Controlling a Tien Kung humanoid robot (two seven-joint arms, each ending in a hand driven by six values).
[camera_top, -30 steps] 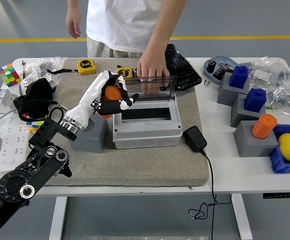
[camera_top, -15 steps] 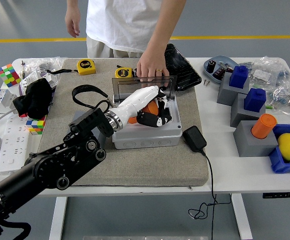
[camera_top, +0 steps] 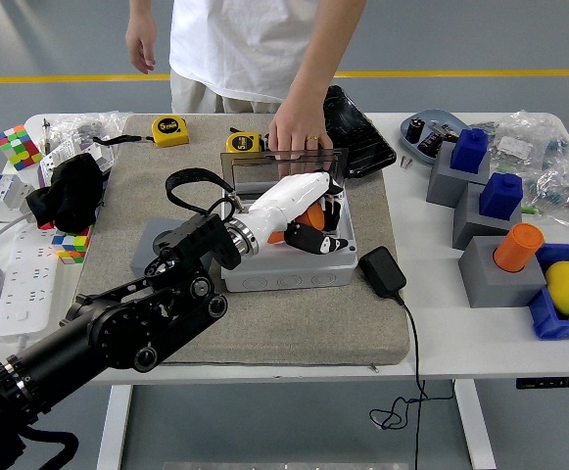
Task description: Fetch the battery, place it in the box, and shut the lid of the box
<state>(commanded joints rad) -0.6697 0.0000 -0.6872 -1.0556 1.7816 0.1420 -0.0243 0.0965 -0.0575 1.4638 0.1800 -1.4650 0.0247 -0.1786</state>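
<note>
My left hand (camera_top: 308,220) is over the open grey box (camera_top: 286,264) on the mat, its fingers curled on an orange battery (camera_top: 308,215) inside the box's opening. The box's clear lid (camera_top: 282,166) stands raised at the back. A person's hand (camera_top: 296,132) rests on the top edge of the lid and holds it up. The right arm is out of view.
A black charger (camera_top: 382,271) with cable lies right of the box. Grey holders stand on the right with blue blocks (camera_top: 469,149) and another orange battery (camera_top: 516,246). A grey holder (camera_top: 157,240) sits left of the box, behind my arm. Tape measures (camera_top: 169,128), a power strip (camera_top: 22,279) and clutter lie around.
My left hand carried the orange battery from the grey holder on the left to the right, over the box, and lowered it into the opening. The person's hand kept hold of the lid.
</note>
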